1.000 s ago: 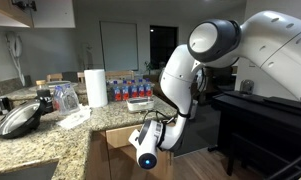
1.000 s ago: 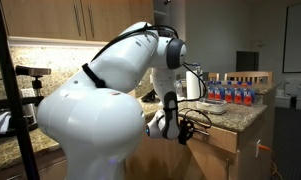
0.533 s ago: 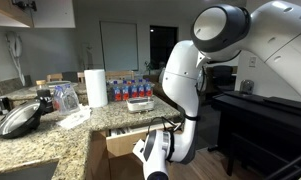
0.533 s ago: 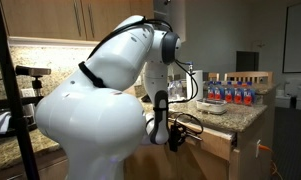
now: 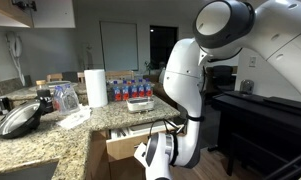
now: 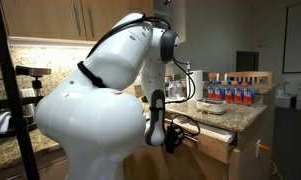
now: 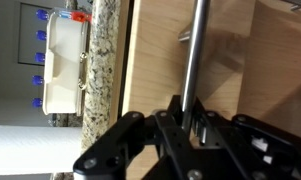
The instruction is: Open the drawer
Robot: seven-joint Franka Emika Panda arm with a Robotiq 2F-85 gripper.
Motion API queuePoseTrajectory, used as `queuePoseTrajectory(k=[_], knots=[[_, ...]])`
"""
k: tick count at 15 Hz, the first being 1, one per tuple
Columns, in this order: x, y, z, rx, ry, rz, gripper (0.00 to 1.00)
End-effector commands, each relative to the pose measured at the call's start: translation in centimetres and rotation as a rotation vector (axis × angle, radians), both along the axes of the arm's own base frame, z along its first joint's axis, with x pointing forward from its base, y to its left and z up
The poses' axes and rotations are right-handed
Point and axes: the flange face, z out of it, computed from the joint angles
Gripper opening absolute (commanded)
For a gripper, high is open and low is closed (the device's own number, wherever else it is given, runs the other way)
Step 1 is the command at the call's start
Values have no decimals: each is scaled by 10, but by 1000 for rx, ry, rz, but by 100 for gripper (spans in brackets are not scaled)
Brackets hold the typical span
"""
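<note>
1. One light-brown wooden drawer (image 5: 123,146), standing part-way out under the speckled granite countertop (image 5: 60,135). Its contents can't be made out.
2. One horizontal silver bar handle (image 7: 194,50) on the drawer front.
3. One black gripper (image 7: 187,108), fingers pressed together, pinching that handle.
4. On the counter: one white paper-towel roll (image 5: 95,87); one white rectangular tub (image 7: 62,60), contents unclear; a row of blue-capped bottles (image 6: 233,94), count unclear.

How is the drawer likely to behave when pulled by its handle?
The drawer is rigid wood, so it probably slides straight without flexing. Its smooth metal bar handle looks slippery and might slide within the gripper closed on it.
</note>
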Motion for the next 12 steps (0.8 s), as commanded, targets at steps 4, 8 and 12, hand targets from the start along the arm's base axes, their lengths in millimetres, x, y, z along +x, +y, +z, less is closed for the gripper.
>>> queuePoseTrajectory(k=[4, 8, 12], knots=[[-38, 27, -3, -18, 30, 68, 10], [-45, 31, -6, -23, 28, 68, 10], [-53, 34, -10, -29, 27, 65, 10]])
